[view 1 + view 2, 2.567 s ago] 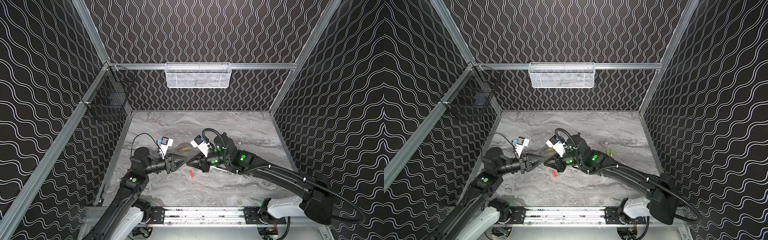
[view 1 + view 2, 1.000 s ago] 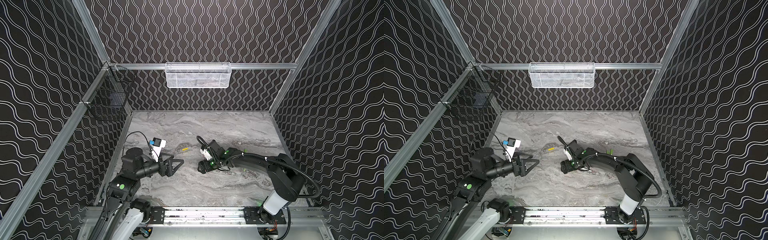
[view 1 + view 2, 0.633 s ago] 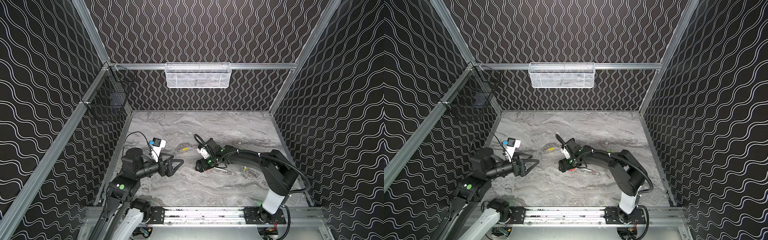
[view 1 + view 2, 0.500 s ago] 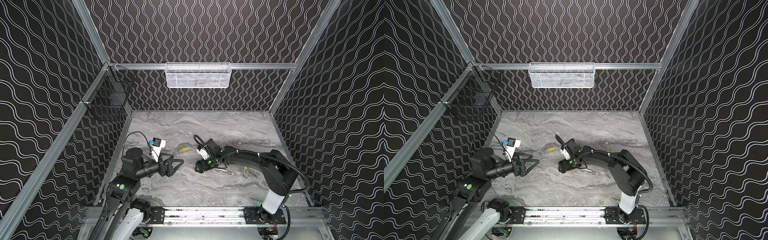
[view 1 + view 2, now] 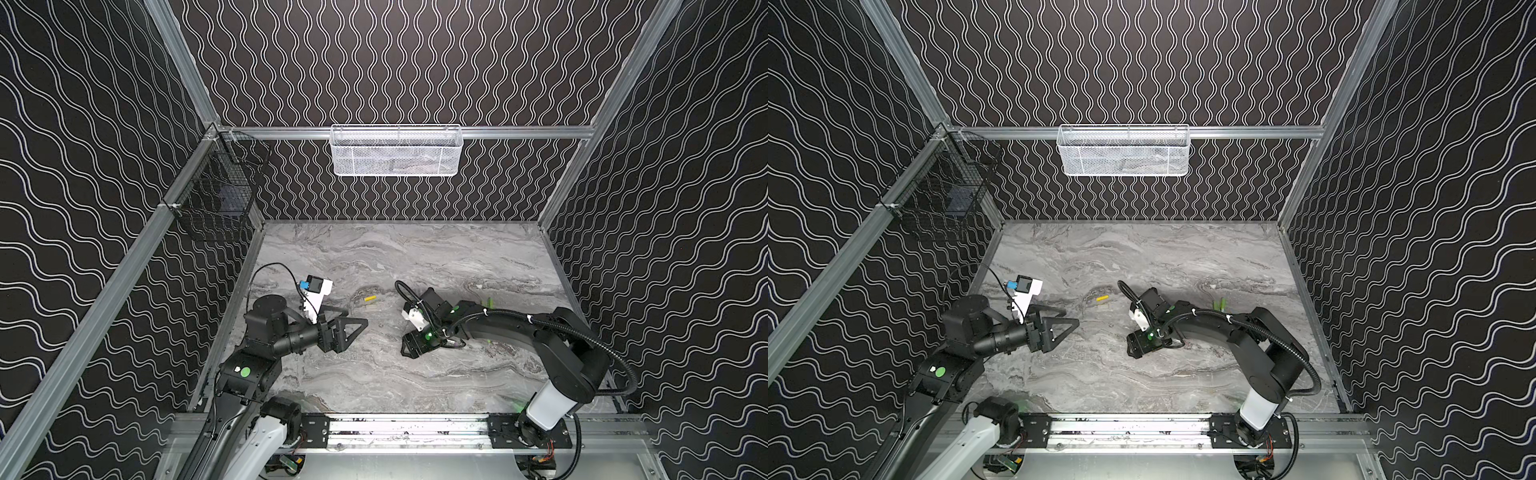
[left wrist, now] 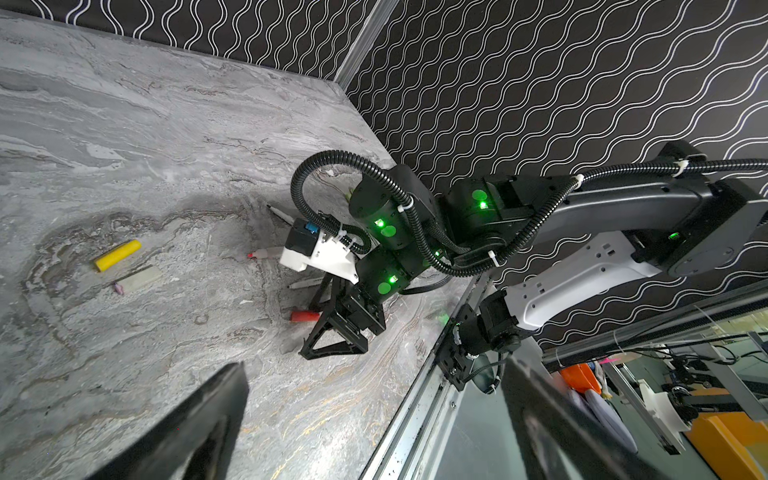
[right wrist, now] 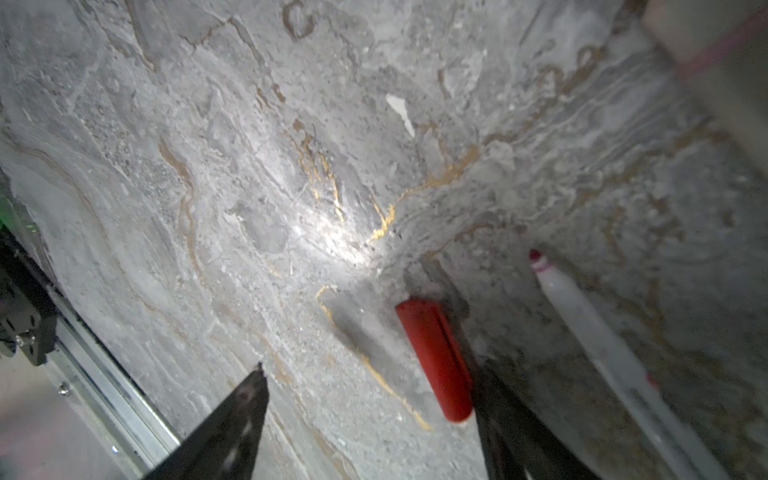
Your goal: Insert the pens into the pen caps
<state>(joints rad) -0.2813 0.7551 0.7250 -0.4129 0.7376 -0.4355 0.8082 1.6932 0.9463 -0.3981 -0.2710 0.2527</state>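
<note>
A: Bench (image 5: 374, 257) first: grey marble, both arms low over its front half. Left pincer (image 5: 356, 316)?
B: Spread wide, nothing in it, held above the bench and aimed across at the right arm.
A: Right pincer (image 7: 370, 415)?
B: Tips down at the bench near the middle, jaws parted, not clamped on anything. Red cap (image 7: 434, 357) lies flat between them, up against one finger (image 7: 519, 424) with a clear gap to the other.
A: Pens?
B: Red-tipped pen (image 7: 598, 353) lies flat just outside that same finger. Its long axis is nearly parallel to the cap, red tip pointing away from the wrist. Another pen (image 6: 268, 252) shows by the right wrist, barrel partly hidden under it.
A: Red cap axis?
B: Runs along the finger. Can't tell which end is open. The pincer hides it in both top views.
A: Other caps?
B: Yellow cap (image 5: 370, 298) lies flat between the arms, further back, axis about left-right in both top views. Pale cap (image 6: 141, 279) is just beside it, roughly parallel. Green caps (image 5: 487, 301) are behind the right arm, partly hidden.
</note>
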